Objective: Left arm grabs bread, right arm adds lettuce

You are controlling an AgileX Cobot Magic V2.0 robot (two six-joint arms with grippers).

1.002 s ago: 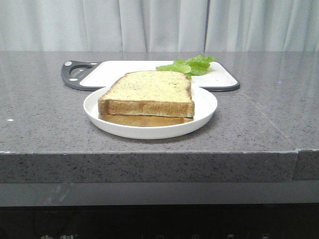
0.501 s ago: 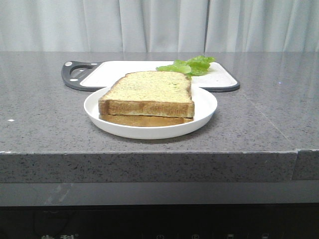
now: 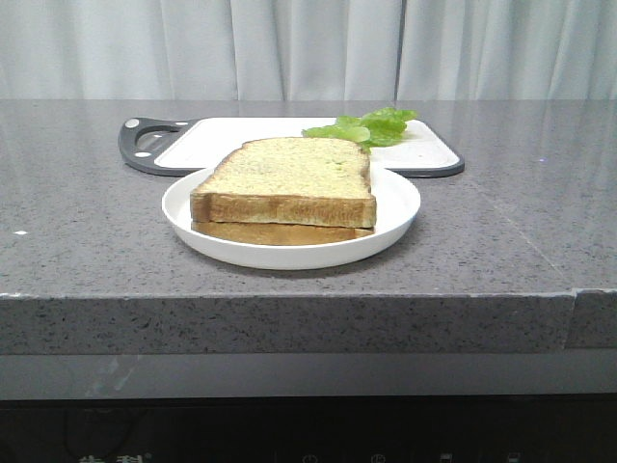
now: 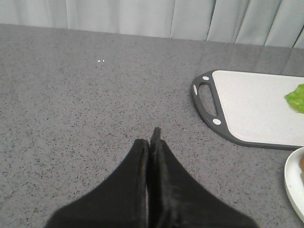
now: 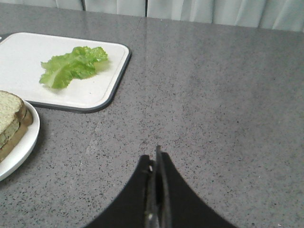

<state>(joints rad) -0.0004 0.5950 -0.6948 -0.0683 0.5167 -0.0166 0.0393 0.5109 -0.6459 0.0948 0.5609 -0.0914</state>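
The bread (image 3: 285, 178), a thick speckled slice with golden-brown crust, lies on top of a thinner slice (image 3: 280, 233) on a white plate (image 3: 395, 207) near the counter's front. The lettuce (image 3: 364, 127) lies on the white cutting board (image 3: 241, 135) behind the plate; it also shows in the right wrist view (image 5: 71, 66). My left gripper (image 4: 151, 140) is shut and empty above bare counter, left of the board's handle (image 4: 208, 99). My right gripper (image 5: 156, 159) is shut and empty above bare counter, right of the plate (image 5: 19, 147). Neither arm shows in the front view.
The grey speckled counter has a front edge (image 3: 289, 299) close to the plate. A pale curtain (image 3: 308, 48) hangs behind it. The board has a dark rim and a handle (image 3: 145, 145) at its left end.
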